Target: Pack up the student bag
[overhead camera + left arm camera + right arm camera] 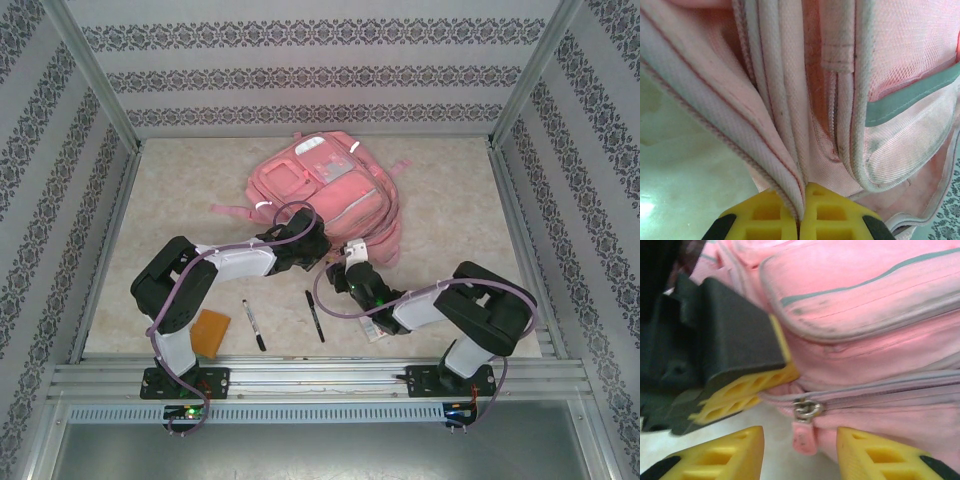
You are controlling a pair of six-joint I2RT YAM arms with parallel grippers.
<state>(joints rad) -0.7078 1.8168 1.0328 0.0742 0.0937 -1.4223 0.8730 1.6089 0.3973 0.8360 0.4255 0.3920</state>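
The student bag (322, 190), a large pink backpack with silver strips, lies at the far middle of the table. My left gripper (316, 250) is at its near edge, shut on a piped fold of the bag's pink fabric (790, 180). In the right wrist view, the left gripper's yellow fingers (747, 387) pinch the bag just left of a zip's end. My right gripper (799, 437) stands open around the pink zip pull tab (805, 432), which hangs from a metal slider (807, 409). Neither finger touches the tab. In the top view the right gripper (350, 256) is beside the left one.
A black marker and a white marker with a black cap lie on the table near the front, between the arms. An orange flat item (210, 332) rests by the left arm's base. A small white and red item (372, 326) lies partly under the right arm. Patterned walls enclose the table.
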